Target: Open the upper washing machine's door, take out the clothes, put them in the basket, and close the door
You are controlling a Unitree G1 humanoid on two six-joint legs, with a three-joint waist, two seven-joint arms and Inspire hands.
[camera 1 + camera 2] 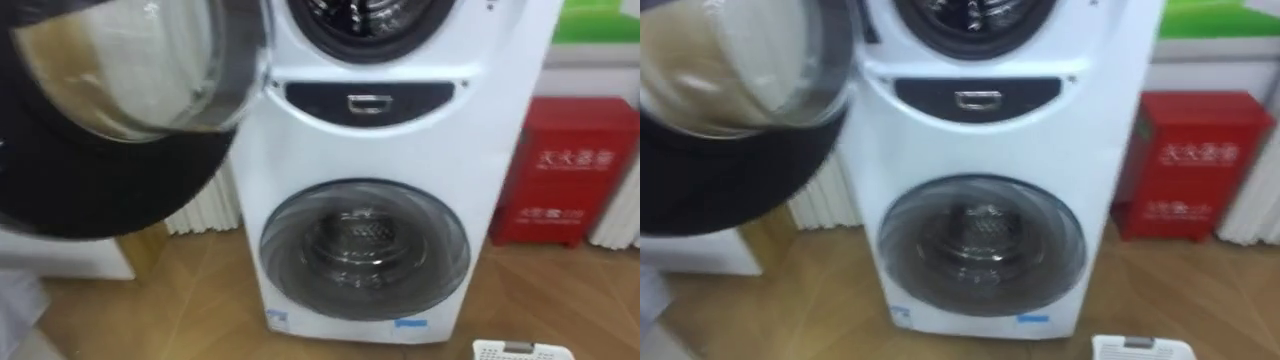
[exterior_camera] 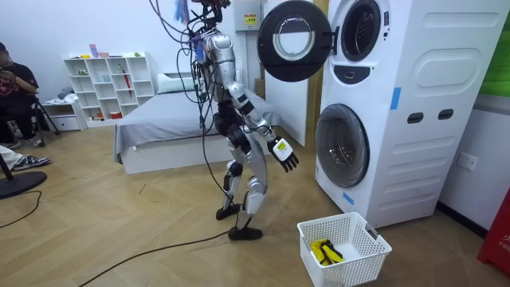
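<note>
Two stacked washers (image 2: 414, 119), upper door (image 2: 293, 40) swung open, red cabinet (image 1: 570, 170) beside, basket (image 2: 355, 267) on floor, right hand (image 2: 284, 154) loosely spread.

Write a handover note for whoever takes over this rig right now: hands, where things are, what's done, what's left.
Right robot hand: open, empty, held low in front of the washer, where the robot stands.
Upper door: open, on the robot's left. Lower door: shut.
Basket: on the floor beside the washer, with a yellow and black item in it; I can't tell what it is.
Done: upper door opened.
Left: reach into the upper drum and take out the clothes. I can't tell what is inside the drum.
</note>
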